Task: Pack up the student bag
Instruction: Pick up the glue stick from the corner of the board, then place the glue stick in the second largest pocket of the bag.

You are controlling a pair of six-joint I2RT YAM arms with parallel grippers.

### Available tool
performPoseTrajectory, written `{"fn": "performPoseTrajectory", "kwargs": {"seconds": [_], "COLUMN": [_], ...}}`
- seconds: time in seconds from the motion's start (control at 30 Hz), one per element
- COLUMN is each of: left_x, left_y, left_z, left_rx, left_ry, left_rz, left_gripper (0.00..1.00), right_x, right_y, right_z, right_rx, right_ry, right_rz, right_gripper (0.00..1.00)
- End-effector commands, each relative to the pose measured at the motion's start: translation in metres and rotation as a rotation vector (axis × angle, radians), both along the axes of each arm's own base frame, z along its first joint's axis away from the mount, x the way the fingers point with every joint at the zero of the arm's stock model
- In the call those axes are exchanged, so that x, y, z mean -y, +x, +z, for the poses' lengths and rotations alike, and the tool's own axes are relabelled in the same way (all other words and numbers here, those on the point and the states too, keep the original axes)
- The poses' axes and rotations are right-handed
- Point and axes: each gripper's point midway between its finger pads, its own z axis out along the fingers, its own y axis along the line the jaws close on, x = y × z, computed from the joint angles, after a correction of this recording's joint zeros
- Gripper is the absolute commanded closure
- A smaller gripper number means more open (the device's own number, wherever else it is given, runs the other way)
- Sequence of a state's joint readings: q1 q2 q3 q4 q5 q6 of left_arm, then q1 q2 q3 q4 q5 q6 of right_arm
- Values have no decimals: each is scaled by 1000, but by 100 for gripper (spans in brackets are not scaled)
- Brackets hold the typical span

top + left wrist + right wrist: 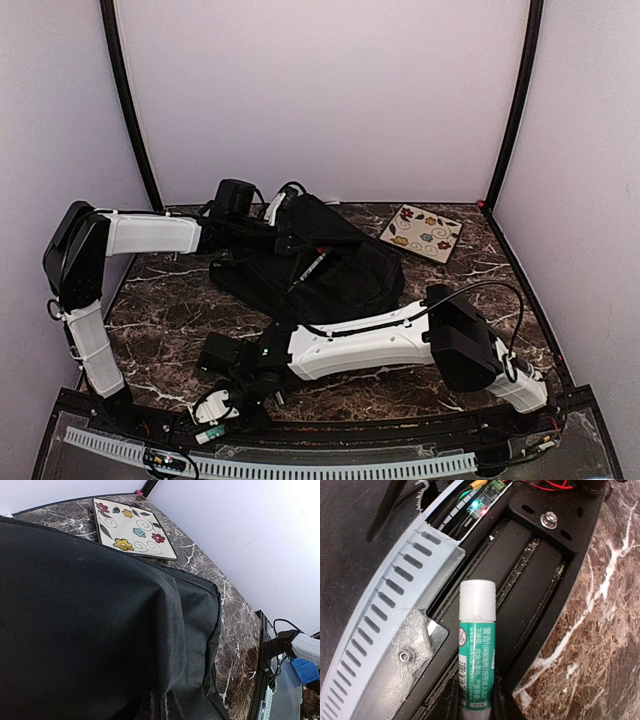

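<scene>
While between right fingers (pixel 506 704), one glue stick (pixel 476 645); one student bag (pixel 320 265).

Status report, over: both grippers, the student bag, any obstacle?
Right gripper shut on glue stick, near edge. Left gripper at student bag, fingers hidden. No obstacle seen.

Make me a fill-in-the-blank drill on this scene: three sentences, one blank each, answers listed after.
1. The glue stick clamped in the right gripper has a ___ cap.
2. The student bag lying mid-table is ___ in colour.
3. The flowered tile lies near the far ___ corner of the table.
Missing words: white; black; right.
</scene>
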State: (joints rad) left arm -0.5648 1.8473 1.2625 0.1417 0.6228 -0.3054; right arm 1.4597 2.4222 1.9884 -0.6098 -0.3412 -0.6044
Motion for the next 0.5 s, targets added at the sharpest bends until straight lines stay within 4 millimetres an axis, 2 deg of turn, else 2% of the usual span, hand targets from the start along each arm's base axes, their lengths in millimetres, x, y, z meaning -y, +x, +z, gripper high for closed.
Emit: {"fn": "performPoseTrajectory", "kwargs": {"seconds": [0.0, 0.1, 0.2, 0.37, 0.4, 0.47], "left_x": [-2, -4, -4, -4, -3, -2], "left_y": [-9, -12, -14, -16, -16, -16], "left_z": [56, 56, 58, 59, 59, 57], "left_rx": [114, 115, 114, 110, 108, 99], "left_ry": [-83, -76, -78, -85, -86, -88], "left_rz": [-41, -42, -49, -57, -58, -62], "left_gripper": [100, 100, 100, 100, 100, 100], "right_x": [2, 21, 49, 109, 120, 143], "right_y": [11, 20, 34, 74, 82, 96], "right_z": [49, 82, 103, 115, 109, 114], "right_rx": [39, 38, 45, 73, 78, 101], "right_ry": [40, 60, 54, -13, -41, -64], "right_rz": [-7, -32, -71, -181, -205, -251], "right_gripper": [85, 85, 85, 86, 86, 86]}}
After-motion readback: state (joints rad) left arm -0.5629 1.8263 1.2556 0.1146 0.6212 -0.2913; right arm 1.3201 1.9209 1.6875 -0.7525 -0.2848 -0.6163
